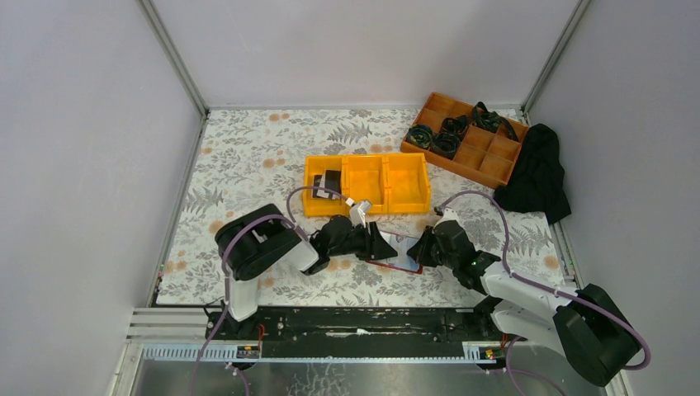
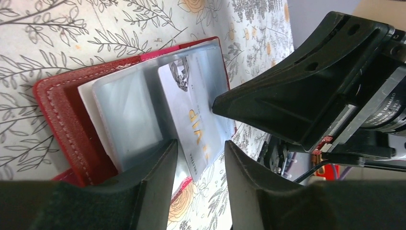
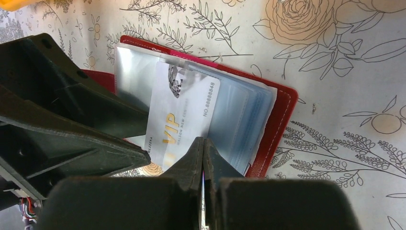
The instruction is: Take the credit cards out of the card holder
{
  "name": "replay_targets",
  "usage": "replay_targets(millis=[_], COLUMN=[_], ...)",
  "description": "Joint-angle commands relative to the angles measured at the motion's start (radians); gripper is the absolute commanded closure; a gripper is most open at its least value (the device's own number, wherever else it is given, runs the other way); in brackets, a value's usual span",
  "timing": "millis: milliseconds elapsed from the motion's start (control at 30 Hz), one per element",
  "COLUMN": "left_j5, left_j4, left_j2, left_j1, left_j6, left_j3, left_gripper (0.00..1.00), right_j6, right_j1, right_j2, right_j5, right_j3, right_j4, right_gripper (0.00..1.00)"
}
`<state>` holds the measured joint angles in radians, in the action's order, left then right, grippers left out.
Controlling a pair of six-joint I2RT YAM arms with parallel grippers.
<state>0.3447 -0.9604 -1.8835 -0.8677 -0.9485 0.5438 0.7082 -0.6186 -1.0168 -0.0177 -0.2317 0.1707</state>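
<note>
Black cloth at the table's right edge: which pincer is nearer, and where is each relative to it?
Right. The right pincer lies left of the black cloth, toward the arms, at the card holder's right end; the left pincer is farther left, across the holder.

The left arm (image 1: 257,246) and right arm (image 1: 536,301) are showing glossy black housings over white links, purple cables (image 1: 477,193) are looping along them, and their matte black fingers (image 2: 155,184) are tapering to blunt tips.
</note>
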Motion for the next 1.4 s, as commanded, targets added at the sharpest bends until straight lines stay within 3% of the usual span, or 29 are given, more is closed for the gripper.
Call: replay_targets(millis=[0,67,200,233,533,733,900,1000,1100,1233,1367], left_j5=[0.044,0.049,0.040,0.037,-0.003,-0.110,-0.146,-0.097,-0.062,-0.007,0.077], left_j4=[-0.121,-0.125,-0.119,-0.113,-0.101,0.235,0.520,0.619,0.603,0.685,0.667], left_j2=[-0.071,-0.079,-0.063,-0.054,0.103,0.400,0.565,0.562,0.549,0.479,0.411], left_j1=[0.005,0.005,0.008,0.013,0.114,0.170,0.265,0.394,0.508,0.585,0.647], left_j6=[-0.045,-0.047,-0.043,-0.040,-0.018,0.112,0.218,0.256,0.265,0.336,0.356], left_j3=[0.002,0.005,-0.004,-0.008,-0.141,-0.156,-0.056,0.010,0.032,0.137,0.201], left_gripper=[0.53,0.61,0.97,1.00,1.00,1.00,1.00,1.00,1.00,1.00,1.00], right_j6=[-0.003,-0.003,-0.004,-0.004,-0.003,-0.003,-0.001,-0.001,-0.002,-0.010,-0.012], right_j1=[0.008,0.008,0.008,0.007,0.008,0.008,0.008,0.008,0.008,0.008,0.008], right_j2=[-0.006,-0.004,-0.004,-0.003,0.003,0.002,-0.009,-0.006,0.003,0.012,0.019], right_j5=[-0.012,-0.009,-0.008,-0.007,-0.006,-0.009,-0.019,-0.022,-0.019,-0.015,-0.010], right_j3=[0.009,0.009,0.006,0.006,0.011,0.013,0.013,0.014,0.022,0.024,0.025], right_j4=[-0.001,-0.002,-0.004,-0.005,-0.003,0.002,0.017,0.017,0.016,0.009,0.004], right_gripper=[1.00,1.00,1.00,1.00,0.99,0.99,0.99,0.99,0.99,0.99,0.99])
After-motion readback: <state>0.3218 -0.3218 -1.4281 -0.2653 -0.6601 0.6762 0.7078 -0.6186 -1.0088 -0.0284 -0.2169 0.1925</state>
